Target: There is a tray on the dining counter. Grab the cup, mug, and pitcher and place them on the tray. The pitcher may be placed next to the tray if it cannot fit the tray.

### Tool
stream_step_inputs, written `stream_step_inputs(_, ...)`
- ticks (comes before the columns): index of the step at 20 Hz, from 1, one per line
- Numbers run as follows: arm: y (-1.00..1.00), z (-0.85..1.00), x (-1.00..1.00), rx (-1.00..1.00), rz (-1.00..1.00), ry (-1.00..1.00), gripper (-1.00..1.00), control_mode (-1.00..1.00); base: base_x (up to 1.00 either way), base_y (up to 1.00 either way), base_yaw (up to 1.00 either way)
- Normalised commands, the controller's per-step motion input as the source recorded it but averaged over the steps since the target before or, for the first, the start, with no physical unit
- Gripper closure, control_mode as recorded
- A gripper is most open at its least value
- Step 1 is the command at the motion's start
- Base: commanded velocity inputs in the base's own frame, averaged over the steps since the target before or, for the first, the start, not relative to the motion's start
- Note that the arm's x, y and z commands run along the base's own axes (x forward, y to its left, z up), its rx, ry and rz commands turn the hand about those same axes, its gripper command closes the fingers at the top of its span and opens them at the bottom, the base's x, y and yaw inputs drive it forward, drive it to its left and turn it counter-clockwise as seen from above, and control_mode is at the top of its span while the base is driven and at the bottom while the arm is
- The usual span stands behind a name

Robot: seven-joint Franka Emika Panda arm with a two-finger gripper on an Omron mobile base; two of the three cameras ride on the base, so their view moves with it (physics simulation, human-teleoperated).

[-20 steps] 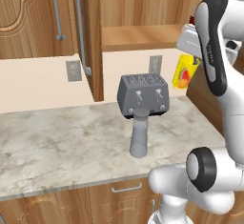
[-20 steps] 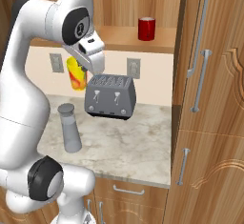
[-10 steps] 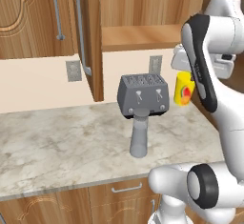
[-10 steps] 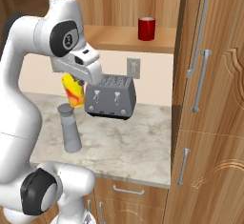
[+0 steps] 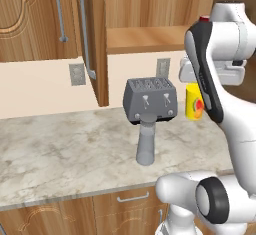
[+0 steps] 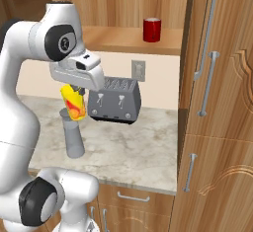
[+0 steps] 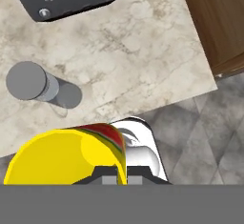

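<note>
Marble worktop [image 5: 60, 149]: one pitcher [image 5: 146, 141], one toaster [image 5: 151, 99].

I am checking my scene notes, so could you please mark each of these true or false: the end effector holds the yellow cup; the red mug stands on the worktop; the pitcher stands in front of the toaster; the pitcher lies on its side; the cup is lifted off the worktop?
1. The end effector holds the cup. True.
2. The mug stands on the worktop. False: it stands on the open shelf above.
3. The pitcher stands in front of the toaster. True.
4. The pitcher lies on its side. False: it stands upright.
5. The cup is lifted off the worktop. True.
</note>
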Motion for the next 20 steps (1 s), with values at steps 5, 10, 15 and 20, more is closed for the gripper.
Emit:
stream_step_inputs(5,0.0,-0.23,-0.06,0.0,0.0,-0.01,1.0,-1.0,0.0,0.0,0.0)
stream_step_inputs(10,0.0,-0.04,0.0,0.0,0.02,0.0,1.0,-1.0,0.0,0.0,0.0)
stream_step_inputs(15,0.0,0.0,0.0,-0.01,0.03,0.0,1.0,1.0,-0.02,0.0,0.04)
stream_step_inputs(20,0.0,0.0,0.0,0.0,0.0,0.0,1.0,1.0,-0.43,0.01,0.18)
